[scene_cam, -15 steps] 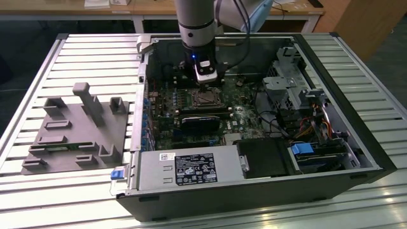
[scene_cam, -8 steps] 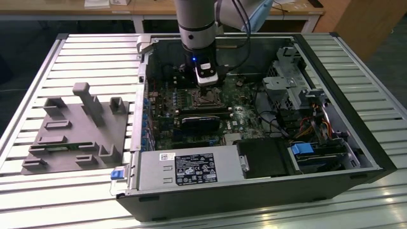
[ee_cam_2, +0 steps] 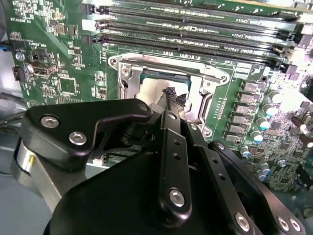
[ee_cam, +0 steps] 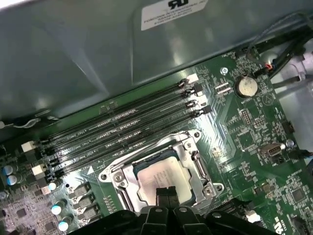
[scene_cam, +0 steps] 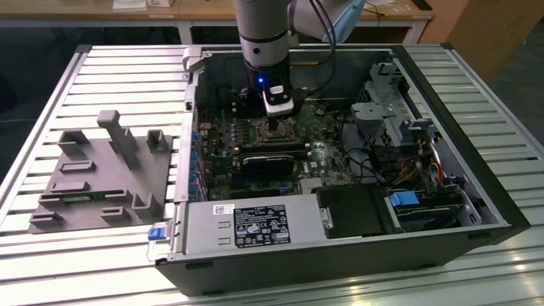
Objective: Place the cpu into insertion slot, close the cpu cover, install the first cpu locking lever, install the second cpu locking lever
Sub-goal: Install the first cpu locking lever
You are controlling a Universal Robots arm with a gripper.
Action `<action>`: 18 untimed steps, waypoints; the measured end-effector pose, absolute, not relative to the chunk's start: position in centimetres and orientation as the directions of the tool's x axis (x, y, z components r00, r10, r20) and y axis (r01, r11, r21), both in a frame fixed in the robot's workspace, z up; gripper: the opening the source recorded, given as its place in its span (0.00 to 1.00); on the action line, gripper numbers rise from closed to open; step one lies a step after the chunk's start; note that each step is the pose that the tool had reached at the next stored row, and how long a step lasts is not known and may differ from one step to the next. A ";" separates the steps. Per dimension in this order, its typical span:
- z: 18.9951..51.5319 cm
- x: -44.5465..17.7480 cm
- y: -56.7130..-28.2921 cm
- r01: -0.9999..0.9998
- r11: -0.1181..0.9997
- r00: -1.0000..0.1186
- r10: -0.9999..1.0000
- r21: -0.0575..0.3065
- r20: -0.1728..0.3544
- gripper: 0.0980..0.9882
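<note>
The cpu point(ee_cam: 155, 175) lies flat in the insertion slot point(scene_cam: 270, 132), its silvery top showing in both wrist views point(ee_cam_2: 152, 89). The cpu cover point(ee_cam: 191, 157), a thin metal frame, lies down around the chip, and its window shows the chip's top. My gripper point(ee_cam: 166, 192) hangs just above the cpu's near edge, with its black fingertips point(ee_cam_2: 171, 94) pressed together and nothing between them. In the exterior view the gripper point(scene_cam: 274, 118) stands upright over the socket inside the open computer case. The locking lever on the side by the memory slots lies down along the socket, but I cannot tell how the one on the near side, by the gripper, stands.
Long black memory slots point(ee_cam: 132, 127) run beside the socket. A black rectangular block point(scene_cam: 265, 164) lies on the board in front of it. The power supply point(scene_cam: 255, 223) and drive cage point(scene_cam: 399, 121) crowd the case. A grey fixture point(scene_cam: 102, 172) sits at the exterior view's left.
</note>
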State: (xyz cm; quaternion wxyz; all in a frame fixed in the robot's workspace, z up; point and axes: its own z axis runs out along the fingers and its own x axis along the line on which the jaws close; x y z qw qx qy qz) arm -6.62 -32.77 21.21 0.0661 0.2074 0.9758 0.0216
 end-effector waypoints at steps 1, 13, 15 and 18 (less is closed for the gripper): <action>21.2 -6.6 -32.8 0.393 0.917 -0.909 0.399 0.070 -0.120 0.00; 21.1 -6.2 -32.8 0.281 0.957 -0.950 0.288 0.069 -0.119 0.00; 21.1 -6.2 -32.8 0.279 0.958 -0.951 0.285 0.069 -0.118 0.00; 21.6 -6.2 -32.8 0.279 0.958 -0.951 0.286 0.069 -0.118 0.00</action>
